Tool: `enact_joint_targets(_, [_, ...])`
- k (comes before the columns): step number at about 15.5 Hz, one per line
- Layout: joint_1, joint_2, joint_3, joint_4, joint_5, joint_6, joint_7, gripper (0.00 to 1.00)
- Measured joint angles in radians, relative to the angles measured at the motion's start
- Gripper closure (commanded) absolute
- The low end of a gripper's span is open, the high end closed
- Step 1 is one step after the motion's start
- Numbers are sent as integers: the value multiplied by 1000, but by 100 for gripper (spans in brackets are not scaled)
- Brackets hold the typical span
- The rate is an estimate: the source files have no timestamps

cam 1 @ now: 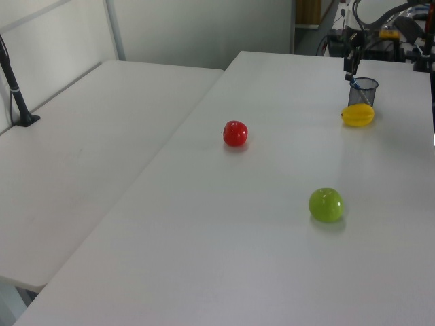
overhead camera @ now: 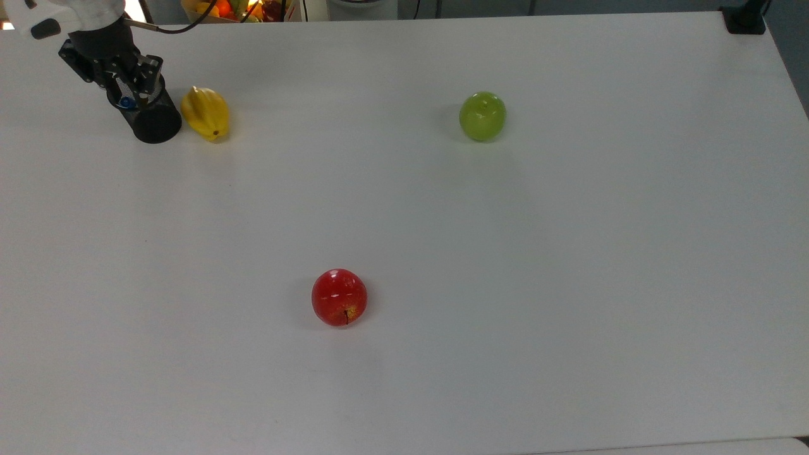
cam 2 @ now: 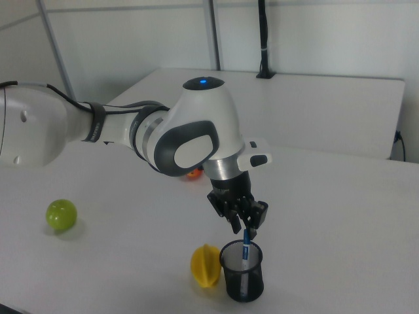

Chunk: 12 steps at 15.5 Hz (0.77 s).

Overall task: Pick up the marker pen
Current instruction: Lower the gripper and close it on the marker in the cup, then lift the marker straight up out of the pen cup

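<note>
Right view shows the arm [cam 2: 190, 134] reaching down over a black mesh cup [cam 2: 242, 269], its fingers [cam 2: 245, 228] still closing around the blue top of the marker [cam 2: 246, 249], which stands upright inside the cup. A yellow fruit [cam 2: 205, 265] lies just beside the cup on the right view's left, and a green apple [cam 2: 61, 214] sits well apart, farther to the right view's left.

From the top view, the cup [overhead camera: 149, 117] stands at the desk's [overhead camera: 442, 253] far corner on the top view's left, with the marker's blue tip [overhead camera: 126, 102] showing between the fingers at the cup's mouth. A red apple [overhead camera: 339, 297] rests near the desk's middle.
</note>
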Motion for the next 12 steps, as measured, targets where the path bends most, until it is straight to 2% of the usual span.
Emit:
enact_joint_targets(5, [-3, 4, -14, -1, -23, 0, -38, 93])
enact_joint_targets(12, [-3, 4, -17, 1, -23, 0, -51, 98])
